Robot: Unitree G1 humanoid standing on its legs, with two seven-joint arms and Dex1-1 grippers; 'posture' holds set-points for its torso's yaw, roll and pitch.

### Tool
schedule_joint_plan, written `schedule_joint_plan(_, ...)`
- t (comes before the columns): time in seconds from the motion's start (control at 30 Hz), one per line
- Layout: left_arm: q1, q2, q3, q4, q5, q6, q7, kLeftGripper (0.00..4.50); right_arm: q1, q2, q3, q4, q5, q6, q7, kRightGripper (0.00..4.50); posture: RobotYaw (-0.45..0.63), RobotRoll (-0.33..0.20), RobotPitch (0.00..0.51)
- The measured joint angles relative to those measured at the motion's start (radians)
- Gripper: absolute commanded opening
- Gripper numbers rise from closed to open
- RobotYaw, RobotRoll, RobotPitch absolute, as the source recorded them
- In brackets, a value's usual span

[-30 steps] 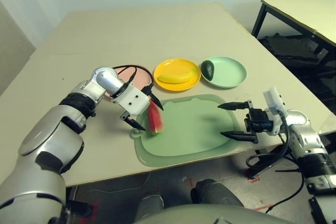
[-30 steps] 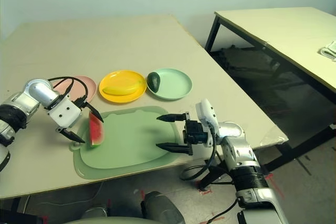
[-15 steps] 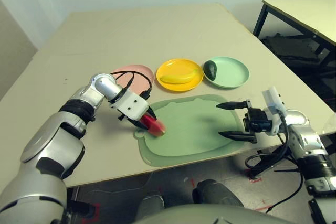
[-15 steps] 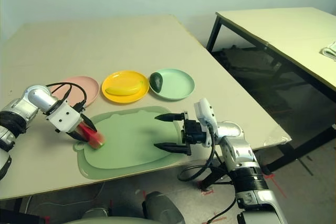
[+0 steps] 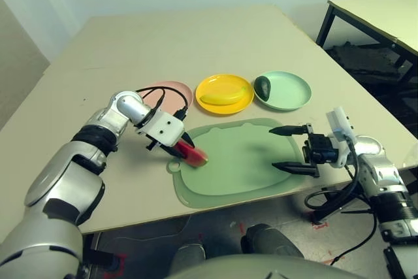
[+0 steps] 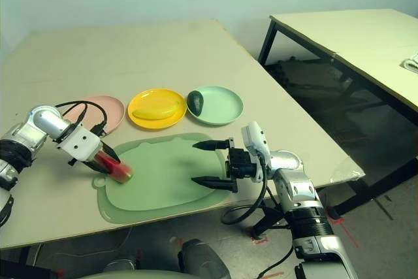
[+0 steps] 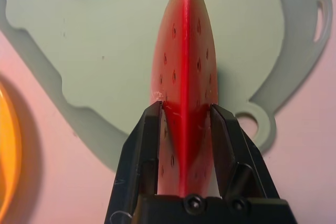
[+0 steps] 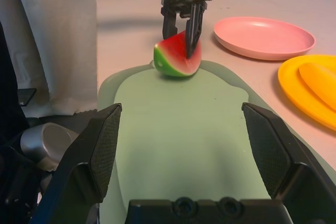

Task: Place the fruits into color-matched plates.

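Clamping the watermelon wedge (image 7: 182, 72) by its two red faces, the jaws of the left gripper (image 5: 185, 149) are closed on it, one black finger (image 7: 144, 145) on each side. The wedge rests with its green rind on the near left corner of the green cutting mat (image 5: 248, 161), beside the mat's handle hole. Just beyond these jaws, on the desk (image 5: 196, 44), lies the pale pink plate (image 5: 171, 93). Next along the row is the yellow plate (image 5: 225, 86) holding the banana (image 5: 222, 98), then the mint green plate (image 5: 290, 93) holding the avocado (image 5: 262, 85).

Across the mat, the jaws of the right gripper (image 5: 287, 148) stand wide open and hold nothing. They hover over the mat's right edge, pointing level toward the wedge, well apart from it.
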Motion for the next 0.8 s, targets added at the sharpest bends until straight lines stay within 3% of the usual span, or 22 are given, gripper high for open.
schedule_joint_plan(0.6,-0.045,0.038,-0.001,-0.077,-0.085,0.095,0.0,1.38,-0.007,0.013,0.002,0.004,-0.005,-0.005,-0.01,4.5,-0.2,0.0,0.0)
schedule_joint_plan(0.8,-0.124,0.036,0.03,0.026,-0.055,0.076,0.0,1.38,-0.017,0.024,-0.002,0.007,-0.001,-0.003,-0.034,4.5,-0.2,0.0,0.0)
